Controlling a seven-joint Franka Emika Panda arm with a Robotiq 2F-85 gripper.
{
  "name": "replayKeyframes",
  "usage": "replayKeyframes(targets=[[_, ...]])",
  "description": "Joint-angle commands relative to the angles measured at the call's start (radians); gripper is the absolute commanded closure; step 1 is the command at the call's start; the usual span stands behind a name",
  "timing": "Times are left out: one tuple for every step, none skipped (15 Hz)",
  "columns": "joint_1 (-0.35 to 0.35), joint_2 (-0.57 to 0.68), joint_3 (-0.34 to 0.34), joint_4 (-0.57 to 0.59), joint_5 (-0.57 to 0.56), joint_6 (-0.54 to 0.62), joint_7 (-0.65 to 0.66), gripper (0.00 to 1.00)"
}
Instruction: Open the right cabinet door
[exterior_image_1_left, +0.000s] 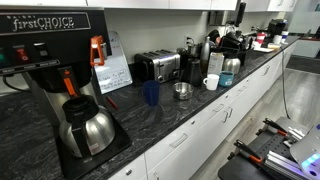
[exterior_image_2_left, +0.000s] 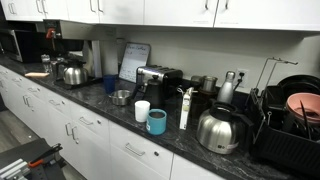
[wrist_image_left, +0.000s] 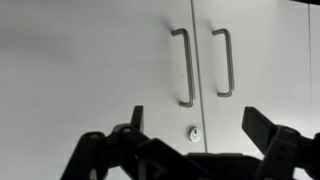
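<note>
In the wrist view I face two shut white cabinet doors. The right door (wrist_image_left: 265, 60) has a vertical metal handle (wrist_image_left: 224, 62) near its left edge. The left door (wrist_image_left: 90, 60) has a matching handle (wrist_image_left: 185, 68) and a small round lock (wrist_image_left: 194, 133) by the seam. My gripper (wrist_image_left: 200, 125) is open and empty. Its two dark fingers rise at the bottom of the view, below both handles and apart from the doors. In both exterior views only parts of the arm show at the frame edge (exterior_image_1_left: 275, 150).
A dark countertop (exterior_image_1_left: 190, 110) runs above white lower cabinets (exterior_image_1_left: 205, 130). It holds a coffee maker (exterior_image_1_left: 60, 60), a toaster (exterior_image_1_left: 157, 66), a blue cup (exterior_image_1_left: 150, 93), a metal bowl (exterior_image_1_left: 182, 91) and a white mug (exterior_image_1_left: 211, 82). A dish rack (exterior_image_2_left: 295, 120) stands at one end.
</note>
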Motion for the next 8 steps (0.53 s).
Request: replayKeyframes(targets=[[0.001, 0.000, -0.003, 0.000, 0.000, 0.000, 0.000, 0.00], [0.001, 0.000, -0.004, 0.000, 0.000, 0.000, 0.000, 0.00], [0.001, 0.000, -0.005, 0.000, 0.000, 0.000, 0.000, 0.00], [0.001, 0.000, -0.005, 0.000, 0.000, 0.000, 0.000, 0.00], [0.002, 0.000, -0.005, 0.000, 0.000, 0.000, 0.000, 0.00], [0.003, 0.000, -0.005, 0.000, 0.000, 0.001, 0.000, 0.00], [0.010, 0.009, -0.006, 0.013, 0.009, 0.005, -0.010, 0.00], [0.018, 0.018, -0.006, 0.028, 0.015, 0.006, -0.020, 0.00]])
